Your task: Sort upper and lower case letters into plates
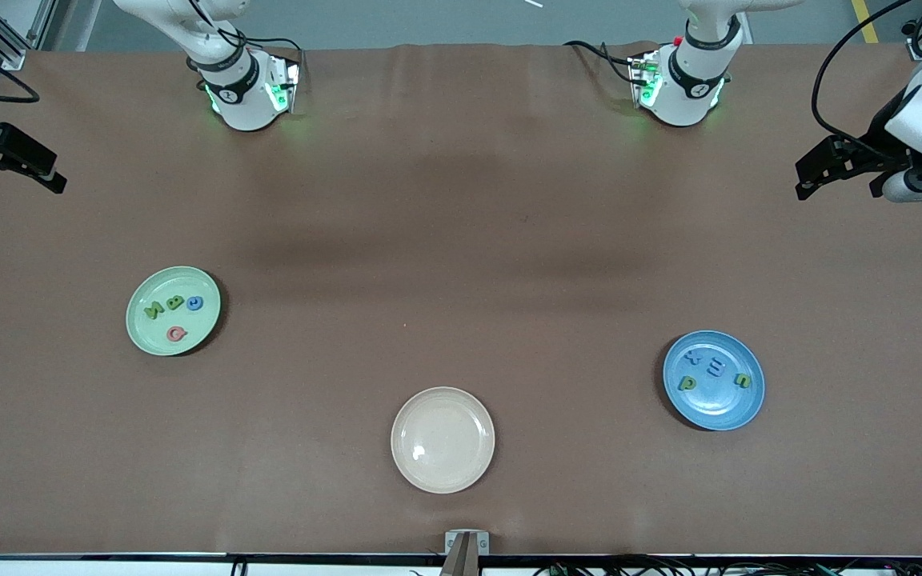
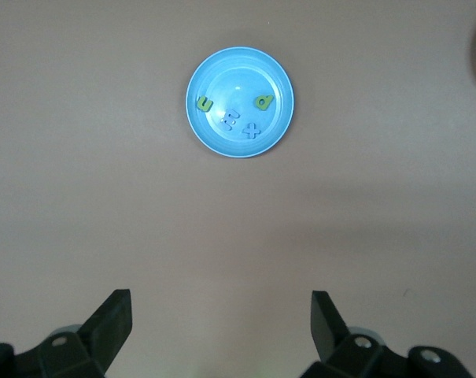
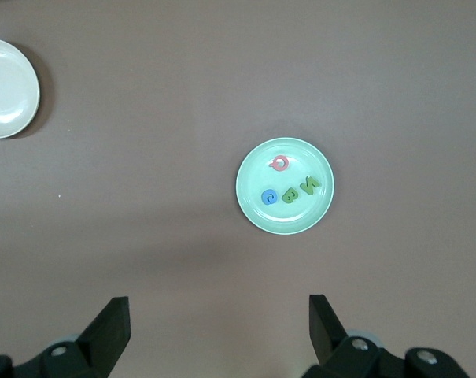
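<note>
The mint green plate lies toward the right arm's end of the table and holds several foam letters, among them a red one and a blue one. It also shows in the right wrist view. The blue plate lies toward the left arm's end and holds several letters, green and blue. It also shows in the left wrist view. My left gripper hangs open and empty over the table's edge at its own end. My right gripper hangs open and empty over the edge at its end.
A cream-white round plate lies empty between the two plates, nearer to the front camera. It also shows in the right wrist view. The brown cloth covers the whole table. A camera mount sits at the table's near edge.
</note>
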You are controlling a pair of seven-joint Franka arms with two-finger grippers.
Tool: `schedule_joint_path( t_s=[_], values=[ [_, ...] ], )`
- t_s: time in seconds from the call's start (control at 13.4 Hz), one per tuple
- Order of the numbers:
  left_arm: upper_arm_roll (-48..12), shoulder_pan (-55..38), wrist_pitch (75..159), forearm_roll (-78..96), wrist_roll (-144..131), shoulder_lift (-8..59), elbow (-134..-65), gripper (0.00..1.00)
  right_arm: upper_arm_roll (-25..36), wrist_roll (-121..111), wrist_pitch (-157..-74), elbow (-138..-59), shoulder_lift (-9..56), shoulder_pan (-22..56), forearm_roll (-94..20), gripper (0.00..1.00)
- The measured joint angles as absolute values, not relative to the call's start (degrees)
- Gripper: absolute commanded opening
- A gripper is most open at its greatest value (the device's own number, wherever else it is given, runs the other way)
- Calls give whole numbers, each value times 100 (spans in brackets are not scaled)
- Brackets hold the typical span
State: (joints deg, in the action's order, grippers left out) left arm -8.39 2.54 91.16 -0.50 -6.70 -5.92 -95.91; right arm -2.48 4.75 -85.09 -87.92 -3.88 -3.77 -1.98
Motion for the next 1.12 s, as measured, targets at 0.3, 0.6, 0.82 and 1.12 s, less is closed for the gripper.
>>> schedule_joint_path(
  t_s=[0.3, 0.6, 0.82, 1.12],
  values=[
    [-839, 254, 9116, -50, -670, -592, -9591, 100, -248, 476, -8509, -8763, -337, -377, -198, 100],
    [-834, 256, 9119, -50, -651, -592, -9553, 100, -252, 476, -8606, -8752, -299, -377, -199, 100],
    [-832, 257, 9123, -50, -651, -590, -9497, 100, -268, 476, -8868, -8734, -93, -374, -199, 100],
    [-832, 257, 9122, -50, -651, -584, -9402, 100, -263, 476, -8888, -8635, -27, -376, -199, 100]
  ],
)
